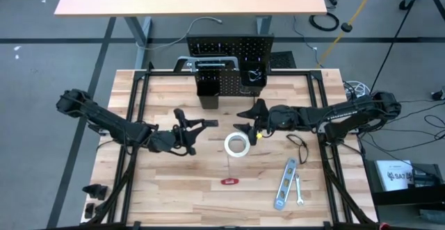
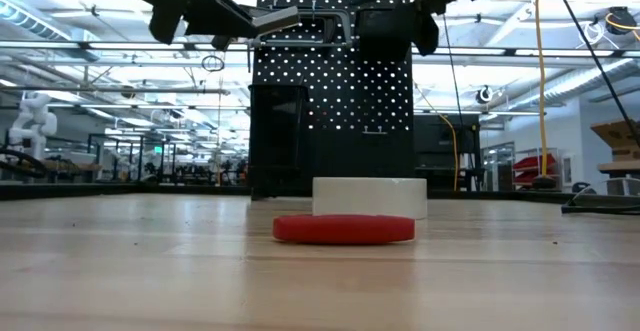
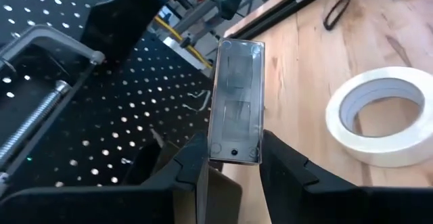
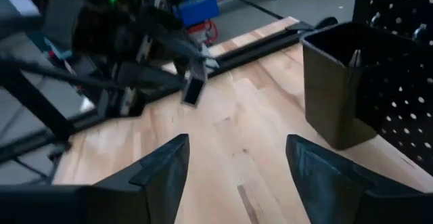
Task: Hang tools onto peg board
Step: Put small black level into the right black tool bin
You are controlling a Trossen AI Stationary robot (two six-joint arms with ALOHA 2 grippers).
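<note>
Left wrist view showed the left gripper (image 3: 233,166) pinching a small clear rectangular piece (image 3: 236,102) at frame centre, best kept square toward the peg board (image 3: 101,102), while the right gripper (image 4: 233,163) stood spread.

bright even overhead light, soft shadows; right wrist view motion-blurred.

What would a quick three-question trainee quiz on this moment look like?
1. True or false: the right gripper is open and holds nothing.
2. What does the left gripper hold? A) white tape roll B) a small clear rectangular piece C) silver level
3. Fill in: the white tape roll lies on the ____.

Key: 1 true; 2 B, the clear piece sits between its fingers; 3 table, in front of the peg board.
</note>
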